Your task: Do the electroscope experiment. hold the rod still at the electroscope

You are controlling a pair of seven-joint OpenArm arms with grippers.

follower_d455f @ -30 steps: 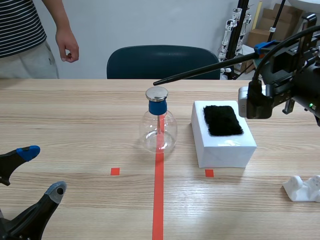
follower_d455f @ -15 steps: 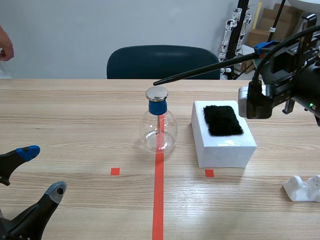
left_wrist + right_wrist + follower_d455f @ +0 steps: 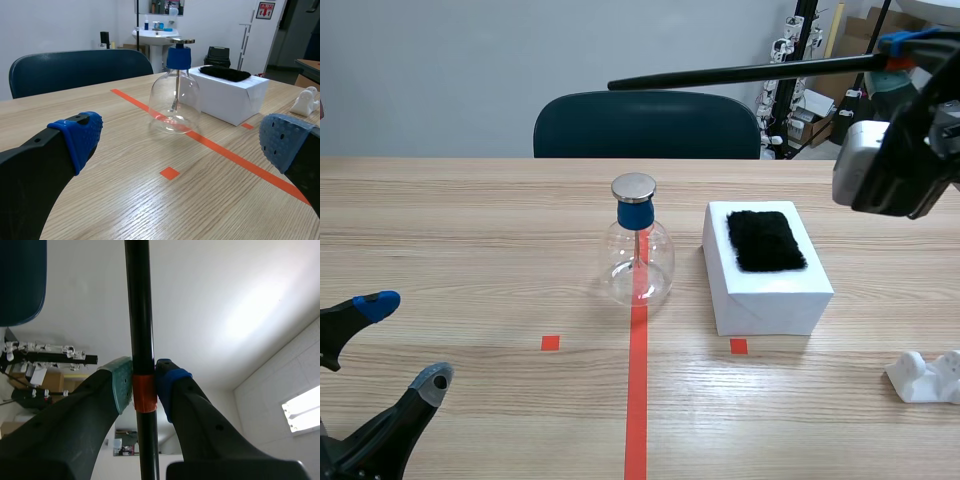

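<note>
While clamped in right gripper (image 3: 144, 385), rod (image 3: 740, 72) well above electroscope (image 3: 638, 250)

Clear, glossy glass for the round-bellied electroscope flask (image 3: 638, 268), capped by a polished, mirror-bright metal disc (image 3: 633, 187) over a matt blue plastic stopper (image 3: 636, 213). Smooth, faintly shiny black rod (image 3: 740, 72) with a glossy orange band (image 3: 144, 392). Matt white paper-wrapped box (image 3: 770, 292) topped with a fuzzy black cloth pad (image 3: 766, 240). Pale wood-grain table (image 3: 470, 230), smooth with a satin sheen. Soft, dotted blue pads (image 3: 82, 136) on the matt black plastic fingers of the left gripper (image 3: 182, 142).
</note>
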